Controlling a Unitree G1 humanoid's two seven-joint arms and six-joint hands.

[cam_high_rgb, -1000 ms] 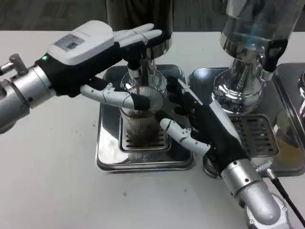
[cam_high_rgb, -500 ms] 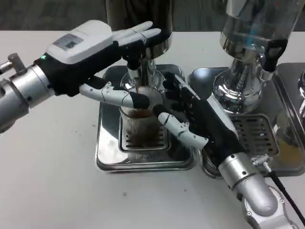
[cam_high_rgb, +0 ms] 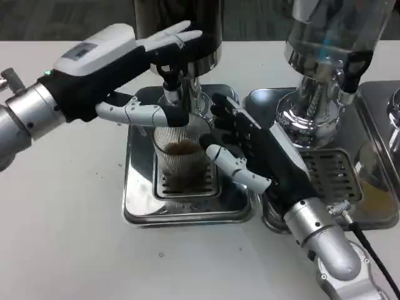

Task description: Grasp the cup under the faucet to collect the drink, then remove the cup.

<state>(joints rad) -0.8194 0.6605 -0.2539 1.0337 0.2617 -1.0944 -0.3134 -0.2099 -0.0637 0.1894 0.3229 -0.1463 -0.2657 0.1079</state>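
Note:
A ribbed clear cup (cam_high_rgb: 180,164) with brown drink in its bottom stands on the grate of the steel drip tray (cam_high_rgb: 140,200), right under the faucet (cam_high_rgb: 173,95). My left hand (cam_high_rgb: 109,59) hovers over the faucet. Its fingers (cam_high_rgb: 172,36) stretch flat above the black tap lever (cam_high_rgb: 165,70), and its thumb (cam_high_rgb: 140,114) lies along the cup's far rim. My right hand (cam_high_rgb: 259,156) stands open against the cup's right side. Its thumb (cam_high_rgb: 232,165) reaches the cup wall and its black fingers (cam_high_rgb: 226,115) sit behind the rim, not closed round the cup.
A second dispenser (cam_high_rgb: 319,94) with its own drip tray (cam_high_rgb: 331,175) stands close on the right, behind my right forearm. White table stretches to the left and front of the tray.
My right hand has stayed almost still at the cup's side. My left hand has risen a little, with its thumb now at the rim. The whole picture has shifted slightly.

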